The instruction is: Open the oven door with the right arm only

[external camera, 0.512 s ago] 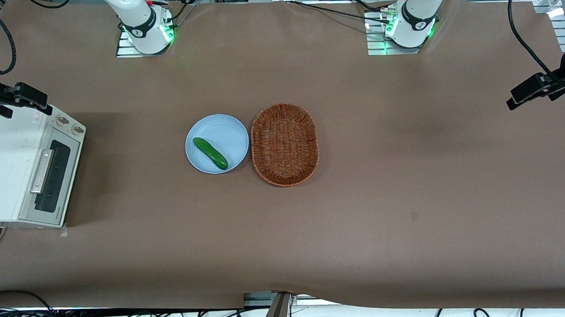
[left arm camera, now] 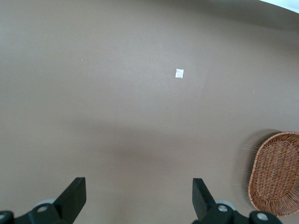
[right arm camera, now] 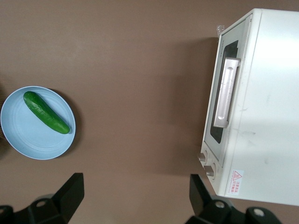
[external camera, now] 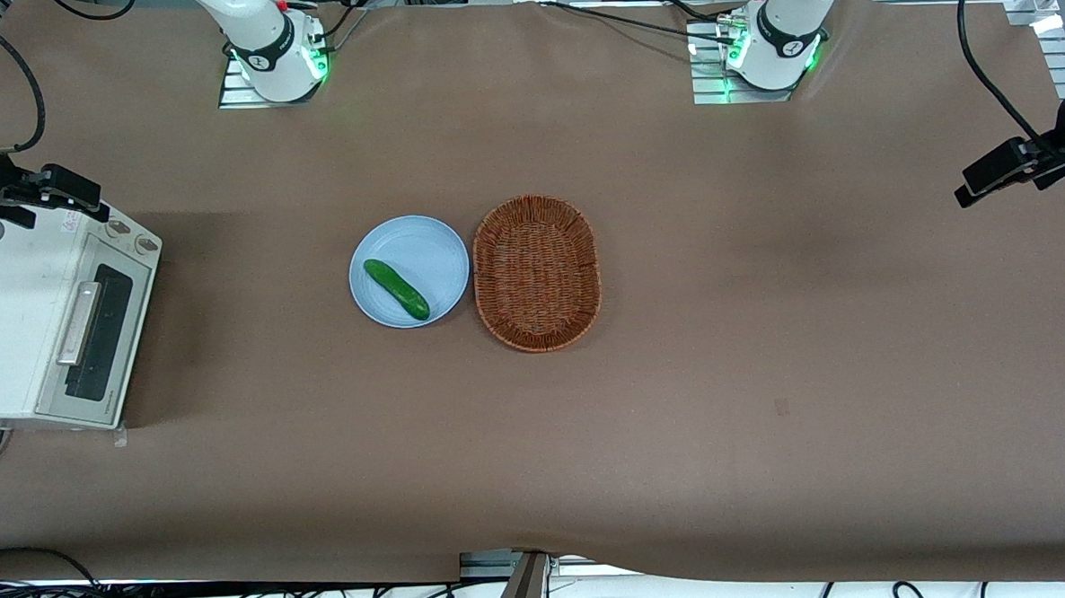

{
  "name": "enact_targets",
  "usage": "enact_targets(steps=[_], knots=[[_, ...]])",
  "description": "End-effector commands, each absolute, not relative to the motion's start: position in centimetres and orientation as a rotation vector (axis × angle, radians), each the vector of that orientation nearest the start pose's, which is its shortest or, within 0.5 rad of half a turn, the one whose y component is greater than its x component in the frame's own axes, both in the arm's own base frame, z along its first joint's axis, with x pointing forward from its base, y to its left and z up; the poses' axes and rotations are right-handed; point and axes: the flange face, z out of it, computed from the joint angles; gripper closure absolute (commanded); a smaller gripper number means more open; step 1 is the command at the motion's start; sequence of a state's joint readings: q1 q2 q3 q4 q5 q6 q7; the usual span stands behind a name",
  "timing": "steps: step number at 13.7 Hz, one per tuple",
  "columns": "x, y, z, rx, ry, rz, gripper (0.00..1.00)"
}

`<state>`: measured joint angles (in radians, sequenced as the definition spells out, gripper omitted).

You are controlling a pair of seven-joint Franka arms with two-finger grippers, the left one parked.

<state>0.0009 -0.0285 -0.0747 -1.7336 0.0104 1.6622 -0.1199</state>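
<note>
one oven (external camera: pixel 43 311) at the working arm's end of the table, with one oven door (external camera: pixel 94 341), shut, one bar handle (external camera: pixel 78 323) and two round knobs (external camera: pixel 130 236). one blue plate (external camera: pixel 422 250) near the table's middle, bearing one cucumber (external camera: pixel 396 289). one wicker basket (external camera: pixel 537 273) just beside the plate, toward the parked arm's end. one right arm (external camera: pixel 255 28), carrying one gripper (right arm camera: pixel 133 193) with two black fingers (right arm camera: pixel 70 191) spread wide, held above the table near the oven's knob end. one small white scrap (left arm camera: pixel 179 73) on the brown cloth.

Bright even overhead light, soft shadow beside the oven (external camera: pixel 44 320), basket (left arm camera: pixel 275 173) edge sharp
</note>
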Motion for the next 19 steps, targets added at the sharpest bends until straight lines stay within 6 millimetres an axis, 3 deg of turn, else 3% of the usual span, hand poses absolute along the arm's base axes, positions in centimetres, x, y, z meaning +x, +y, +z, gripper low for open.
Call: enact_targets(steps=[1, 5, 19], knots=[[55.0, -4.3, 57.7, -3.136, -0.060, 0.074, 0.00], [54.2, -3.7, 57.3, -3.113, -0.073, 0.177, 0.00], [54.9, -4.8, 57.0, -3.119, -0.042, 0.129, 0.00]])
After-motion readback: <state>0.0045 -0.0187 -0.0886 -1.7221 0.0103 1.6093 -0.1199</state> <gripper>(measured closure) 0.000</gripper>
